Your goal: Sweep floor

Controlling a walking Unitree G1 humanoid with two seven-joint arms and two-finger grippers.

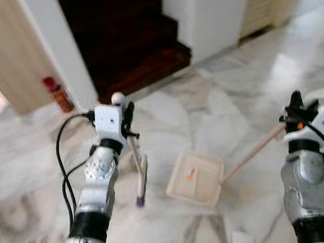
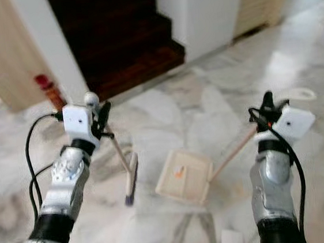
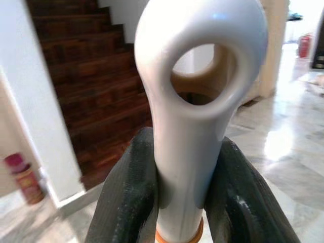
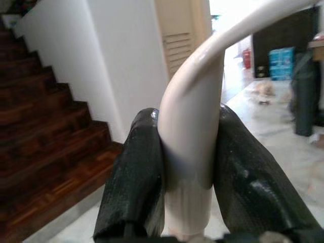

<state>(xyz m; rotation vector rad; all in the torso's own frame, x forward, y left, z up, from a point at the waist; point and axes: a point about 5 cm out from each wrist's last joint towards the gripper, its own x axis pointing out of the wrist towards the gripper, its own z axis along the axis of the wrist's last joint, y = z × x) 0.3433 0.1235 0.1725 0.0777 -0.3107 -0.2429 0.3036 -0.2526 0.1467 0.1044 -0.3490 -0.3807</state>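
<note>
Left gripper (image 3: 182, 197) pinches broom (image 1: 139, 176) handle; right gripper (image 4: 187, 172) clamps dustpan (image 1: 195, 179) handle — dustpan at broom's 3 o'clock on marble floor (image 1: 230, 108).

We see the head views a little blurred, so the orange mark (image 1: 191, 174) on the dustpan (image 1: 195, 180) is too small to identify. The dustpan handle (image 1: 252, 154) disappears behind the right gripper (image 1: 296, 110). In the left wrist view, the lower part of the broom handle (image 3: 195, 116) is cut by the edge and partly covered by the fingers (image 3: 129, 197). A small white object (image 1: 242, 240) near the bottom edge stays unclear.
</note>
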